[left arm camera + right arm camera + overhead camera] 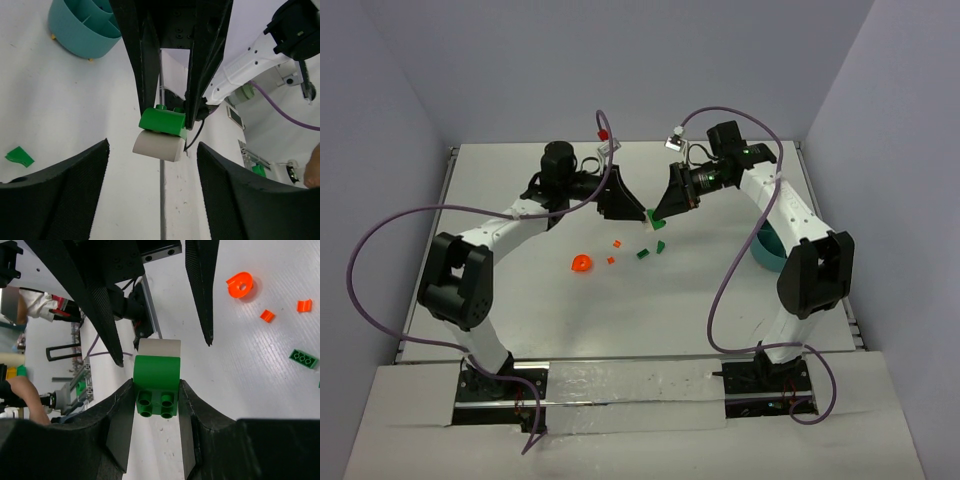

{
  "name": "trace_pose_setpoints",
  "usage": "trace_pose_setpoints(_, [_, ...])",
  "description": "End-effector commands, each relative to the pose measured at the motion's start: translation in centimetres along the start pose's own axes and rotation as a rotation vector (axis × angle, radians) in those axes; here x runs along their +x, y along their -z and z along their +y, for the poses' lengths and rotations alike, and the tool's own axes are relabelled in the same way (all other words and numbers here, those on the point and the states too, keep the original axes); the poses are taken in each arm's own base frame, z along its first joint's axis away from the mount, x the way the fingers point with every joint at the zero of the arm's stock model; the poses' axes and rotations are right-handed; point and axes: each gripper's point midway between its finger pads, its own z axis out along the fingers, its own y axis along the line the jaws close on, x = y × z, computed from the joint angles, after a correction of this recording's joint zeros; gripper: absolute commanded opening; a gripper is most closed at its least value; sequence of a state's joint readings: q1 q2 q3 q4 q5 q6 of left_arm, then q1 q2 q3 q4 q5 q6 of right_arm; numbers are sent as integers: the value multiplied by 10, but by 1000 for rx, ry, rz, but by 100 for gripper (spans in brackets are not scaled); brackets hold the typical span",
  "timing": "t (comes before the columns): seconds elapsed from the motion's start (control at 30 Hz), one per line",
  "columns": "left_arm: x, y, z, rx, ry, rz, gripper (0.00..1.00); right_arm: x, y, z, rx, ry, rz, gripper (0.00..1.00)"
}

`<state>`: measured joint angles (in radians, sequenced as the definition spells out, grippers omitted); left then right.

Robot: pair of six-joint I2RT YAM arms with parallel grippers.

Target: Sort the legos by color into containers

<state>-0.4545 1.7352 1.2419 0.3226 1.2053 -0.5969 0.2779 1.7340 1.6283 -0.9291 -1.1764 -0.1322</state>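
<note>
Noted a white table (720, 300) under both arms, closed in by plain panels on the left, far and right sides.

Found the left arm (485, 245) and the right arm (795, 215) reaching inward and meeting above the far middle of the table.

Located a round teal bowl (82, 30) at the right side of the table, close to the right arm's elbow and partly hidden behind it in the top view. Seen upright from the left wrist, with dividers inside. Contents not discernible.

Recorded the left gripper (152, 150) spread wide, with one finger on either side of the held piece and neither in contact with it.

Recorded the right gripper (156, 385) pinching a green brick (156, 372), with a finger pressed against each side face and the studs turned toward the right wrist camera. Held off the table, above its far middle.

Noted a pale grey block (159, 346) joined to the brick's outer end, projecting past the right fingertips into the gap between the left fingers.

Logged the loose legos on the table, all well apart from the bowl:
- An orange-red ring-shaped piece (580, 264), near the middle and furthest left of the group.
- Two small orange-red bits (617, 243) (611, 260), just right of the ring.
- Two dark green bricks (643, 254) (661, 246), further right and nearer than the gripper tips in the top view.

Unable to make out finer detail on the smallest bits.
</note>
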Motion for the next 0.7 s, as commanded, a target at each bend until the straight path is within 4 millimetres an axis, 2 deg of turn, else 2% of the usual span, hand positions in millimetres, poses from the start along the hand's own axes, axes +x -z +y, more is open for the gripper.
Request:
trace_pose_setpoints(0.0, [-6,-3,-17,81,-67,9,74,-3,10,24,-52,66,-26,0])
trace_pose_setpoints(0.2, [-1,0,-48,210,-100,11,57,-3,10,22,-59,72,-22,0])
trace_pose_setpoints(0.23, [3,1,-50,213,-51,21,57,-2,10,20,-59,70,-22,0])
trace_pose_setpoints(0.3, [5,2,-56,244,-97,16,52,-4,11,21,-68,68,-26,0])
trace_pose_setpoints(0.4, [8,2,-58,259,-85,20,52,-6,13,22,-82,68,-33,0])
trace_pose_setpoints(0.67, [2,-4,-48,217,-86,20,53,-6,14,25,-53,93,-33,0])
